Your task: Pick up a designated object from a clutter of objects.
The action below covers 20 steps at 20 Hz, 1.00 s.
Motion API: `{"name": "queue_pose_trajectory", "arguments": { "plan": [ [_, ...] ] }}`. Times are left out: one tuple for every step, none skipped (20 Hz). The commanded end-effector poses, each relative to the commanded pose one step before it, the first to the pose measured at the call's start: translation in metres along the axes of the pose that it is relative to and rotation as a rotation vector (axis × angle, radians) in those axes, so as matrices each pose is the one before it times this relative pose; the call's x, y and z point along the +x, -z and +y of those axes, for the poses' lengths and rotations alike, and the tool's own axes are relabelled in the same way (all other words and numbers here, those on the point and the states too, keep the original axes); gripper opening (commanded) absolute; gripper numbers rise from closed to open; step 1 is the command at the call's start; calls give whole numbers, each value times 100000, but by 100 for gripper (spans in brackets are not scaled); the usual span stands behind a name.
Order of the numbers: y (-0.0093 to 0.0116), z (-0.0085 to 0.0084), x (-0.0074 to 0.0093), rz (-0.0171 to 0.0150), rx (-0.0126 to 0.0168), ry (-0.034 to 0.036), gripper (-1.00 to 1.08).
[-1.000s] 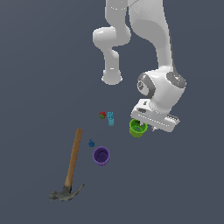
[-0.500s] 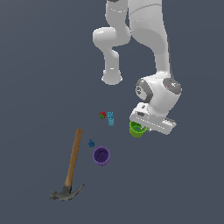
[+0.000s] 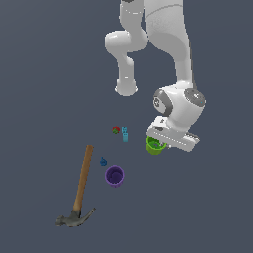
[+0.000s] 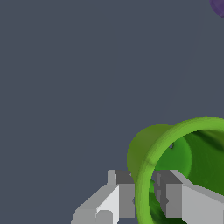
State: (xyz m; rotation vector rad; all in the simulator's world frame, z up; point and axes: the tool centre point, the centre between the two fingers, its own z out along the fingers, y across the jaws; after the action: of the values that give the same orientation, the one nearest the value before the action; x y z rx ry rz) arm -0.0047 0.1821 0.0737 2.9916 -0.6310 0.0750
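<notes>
The designated object, a lime-green cup (image 3: 153, 147), sits at the exterior view's right of the clutter, right under my hand. My gripper (image 3: 158, 142) is down on it, partly hiding its top. In the wrist view the green cup (image 4: 175, 153) lies tilted, its opening towards the camera. My gripper (image 4: 143, 180) straddles its rim, one finger (image 4: 123, 192) outside the wall and the other inside. The jaws stand closed on that wall. Whether the cup rests on the floor or hangs just above it does not show.
A purple cup (image 3: 114, 176) stands to the exterior view's left of the green one, with a tiny blue piece (image 3: 103, 162) beside it. A cyan block (image 3: 125, 133) and a red-green ball (image 3: 115, 130) lie further back. The wooden-handled hammer (image 3: 82, 185) lies at the lower left.
My hand and wrist have shifted slightly toward the exterior view's left and tilted a little. The green cup stays at about the same spot under the gripper.
</notes>
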Motion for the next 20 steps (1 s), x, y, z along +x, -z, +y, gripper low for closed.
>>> {"name": "queue_pose_trajectory", "arguments": {
  "plan": [
    [73, 67, 16, 13, 13, -11, -100],
    [90, 81, 7, 0, 0, 0, -100],
    [126, 113, 9, 0, 0, 0, -100],
    [162, 146, 12, 0, 0, 0, -100],
    [198, 178, 15, 0, 0, 0, -100],
    [234, 211, 17, 0, 0, 0, -100],
    [271, 243, 20, 0, 0, 0, -100],
    [307, 276, 23, 0, 0, 0, -100],
    [344, 308, 25, 0, 0, 0, -100],
    [381, 341, 28, 0, 0, 0, -100],
    [418, 374, 31, 0, 0, 0, -100],
    [455, 407, 34, 0, 0, 0, -100],
    [493, 440, 36, 0, 0, 0, -100],
    [531, 473, 39, 0, 0, 0, -100],
    [570, 506, 42, 0, 0, 0, -100],
    [609, 539, 45, 0, 0, 0, -100],
    [649, 573, 47, 0, 0, 0, -100],
    [690, 607, 50, 0, 0, 0, -100],
    [718, 642, 58, -43, 24, 2, -100],
    [744, 651, 54, 0, 0, 0, -100]
  ]
}}
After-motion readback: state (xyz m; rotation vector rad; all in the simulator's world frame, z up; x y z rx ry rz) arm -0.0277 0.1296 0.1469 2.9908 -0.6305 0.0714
